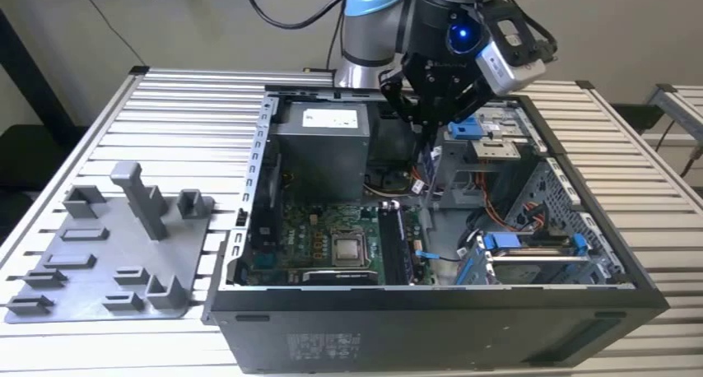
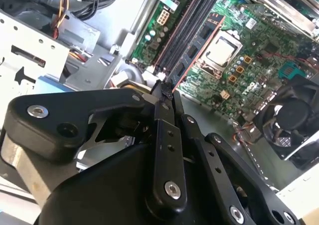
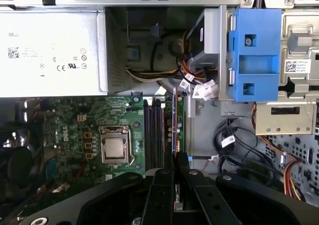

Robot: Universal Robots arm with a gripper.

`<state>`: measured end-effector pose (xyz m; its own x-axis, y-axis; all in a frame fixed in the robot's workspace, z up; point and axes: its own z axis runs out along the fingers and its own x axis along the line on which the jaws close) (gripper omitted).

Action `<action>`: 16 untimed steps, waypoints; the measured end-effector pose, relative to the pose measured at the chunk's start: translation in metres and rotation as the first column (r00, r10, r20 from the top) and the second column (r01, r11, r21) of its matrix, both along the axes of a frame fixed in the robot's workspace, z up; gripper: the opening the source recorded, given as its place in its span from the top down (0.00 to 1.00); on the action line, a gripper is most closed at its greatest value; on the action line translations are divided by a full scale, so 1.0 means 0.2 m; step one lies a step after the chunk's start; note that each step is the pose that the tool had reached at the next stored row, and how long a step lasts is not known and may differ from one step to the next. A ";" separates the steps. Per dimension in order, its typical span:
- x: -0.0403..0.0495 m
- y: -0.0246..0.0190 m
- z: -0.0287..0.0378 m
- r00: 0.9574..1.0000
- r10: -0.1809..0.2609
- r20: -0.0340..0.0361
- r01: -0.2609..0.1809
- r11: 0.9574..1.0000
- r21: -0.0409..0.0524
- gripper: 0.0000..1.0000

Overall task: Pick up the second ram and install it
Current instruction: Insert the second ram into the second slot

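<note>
Scene: an open desktop computer case [image 1: 439, 328] lies on a slatted table [image 1: 176, 114], with the arm reaching down into it from above.
Gripper: the gripper [image 1: 426, 122] hangs over the middle of the case. In both wrist views [image 2: 163, 88] [image 3: 175, 160] its fingers are drawn together with only a thin stick between them.
Second ram: the second ram [image 2: 197, 48] is pinched at one end by the fingertips and runs out from them, with dark chips along its face. In the first wrist view it shows edge-on [image 3: 175, 125].
Position: the stick runs parallel to the long black memory sockets [image 3: 154, 130] of the green motherboard [image 3: 75, 120], on the far side of them from the processor [image 3: 114, 147]. In the exterior view it hangs above the board [image 1: 424, 159].
Surroundings: a grey power supply [image 3: 50, 53] fills one end of the case, and a blue drive bracket [image 3: 254, 55] sits beside the cables.
Outside the case: a grey plastic tray [image 1: 110, 253] with upright blocks rests on the table at the exterior view's left.
</note>
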<state>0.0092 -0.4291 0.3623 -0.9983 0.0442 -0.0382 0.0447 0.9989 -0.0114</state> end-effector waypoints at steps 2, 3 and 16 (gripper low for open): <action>0.001 -0.001 -0.006 1.000 0.000 0.000 0.000 1.000 0.000 0.86; 0.001 -0.001 -0.009 1.000 0.000 0.000 0.000 1.000 0.000 0.86; 0.004 -0.013 -0.064 1.000 0.000 0.000 0.000 1.000 0.000 0.86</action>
<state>0.0099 -0.4317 0.3495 -0.9983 0.0442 -0.0382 0.0447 0.9989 -0.0115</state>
